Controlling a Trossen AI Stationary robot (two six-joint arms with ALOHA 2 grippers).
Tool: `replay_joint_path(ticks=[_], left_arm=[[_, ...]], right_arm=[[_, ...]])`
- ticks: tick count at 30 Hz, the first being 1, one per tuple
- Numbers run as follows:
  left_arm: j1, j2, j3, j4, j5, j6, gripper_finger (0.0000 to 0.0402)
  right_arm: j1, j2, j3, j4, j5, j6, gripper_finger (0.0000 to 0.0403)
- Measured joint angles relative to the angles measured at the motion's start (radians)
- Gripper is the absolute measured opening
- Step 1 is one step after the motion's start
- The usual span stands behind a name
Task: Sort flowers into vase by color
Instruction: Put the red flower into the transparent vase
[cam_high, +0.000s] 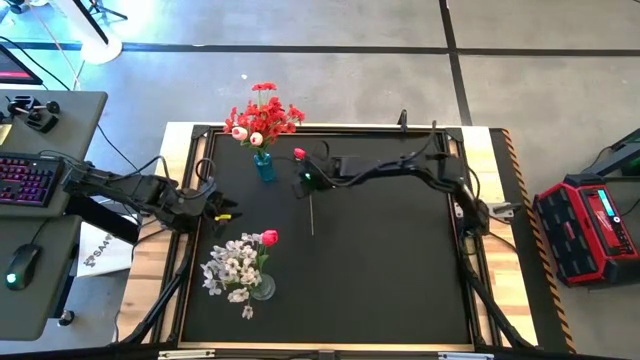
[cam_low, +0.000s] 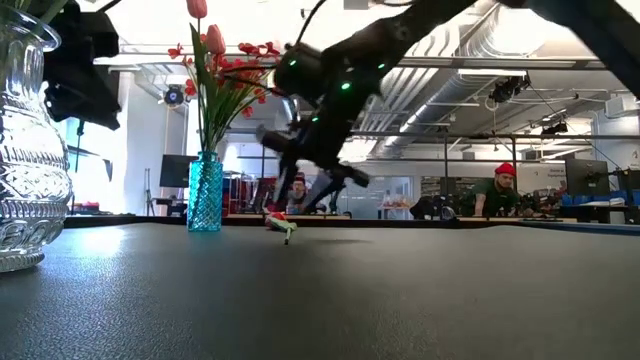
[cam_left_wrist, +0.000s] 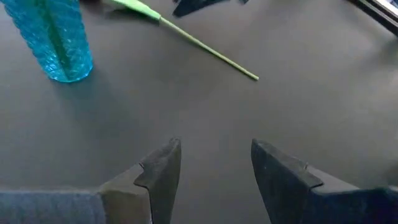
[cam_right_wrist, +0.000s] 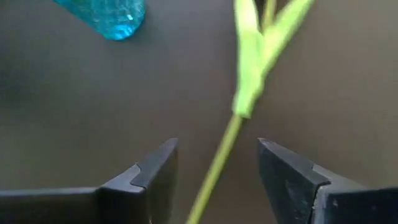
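A red tulip (cam_high: 299, 153) lies flat on the black table, its thin green stem (cam_high: 311, 215) running toward the near edge. My right gripper (cam_high: 306, 182) hovers open just above it. In the right wrist view the stem (cam_right_wrist: 214, 168) passes between the two fingers without touching either. A blue vase (cam_high: 264, 167) at the far left holds red blooms and tulip buds (cam_high: 262, 120). A clear glass vase (cam_high: 262, 288) nearer the front holds white sprays (cam_high: 232, 265) and one red tulip (cam_high: 268, 238). My left gripper (cam_high: 222, 207) waits open at the table's left edge, with nothing between its fingers (cam_left_wrist: 165, 168).
A desk with keyboard (cam_high: 30, 180) and mouse (cam_high: 22, 268) stands left of the table. A red case (cam_high: 590, 225) sits on the floor to the right. People sit in the room beyond the far edge (cam_low: 500, 190). Bare black tabletop spreads across the middle and right (cam_high: 400, 260).
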Motion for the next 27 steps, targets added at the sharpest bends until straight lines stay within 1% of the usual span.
replay_joint_path(ticks=[5,7,9,12,16,19,20,23,27], left_arm=[[0.000,-0.001,0.000,-0.002,-0.010,0.000,0.0184],[0.000,-0.001,0.000,-0.003,-0.008,0.000,0.0184],[0.000,-0.001,0.000,-0.004,-0.007,0.000,0.0184],[0.000,-0.001,0.000,-0.005,-0.007,0.000,0.0184],[0.000,-0.001,0.000,-0.005,-0.007,0.000,0.0184],[0.000,-0.001,0.000,-0.006,-0.007,0.000,0.0184],[0.000,-0.001,0.000,-0.006,-0.006,0.000,0.0184],[0.000,-0.001,0.000,-0.006,0.005,0.000,0.0184],[0.000,-0.001,0.000,-0.006,0.048,-0.019,0.0184]], right_arm=[[-0.022,0.097,0.119,-0.094,-0.017,-0.020,0.0199],[-0.025,0.121,0.149,-0.126,-0.021,-0.026,0.0191],[-0.025,0.144,0.170,-0.166,-0.019,-0.026,0.0175],[-0.025,0.155,0.180,-0.187,-0.007,-0.027,0.0137],[-0.025,0.157,0.173,-0.199,0.015,-0.030,0.0071],[-0.025,0.157,0.173,-0.206,0.013,-0.041,0.0018],[-0.025,0.157,0.175,-0.208,0.013,-0.041,0.0010],[-0.019,0.161,0.204,-0.258,0.014,-0.013,0.0012],[0.002,0.163,0.276,-0.419,0.016,0.020,0.0003]])
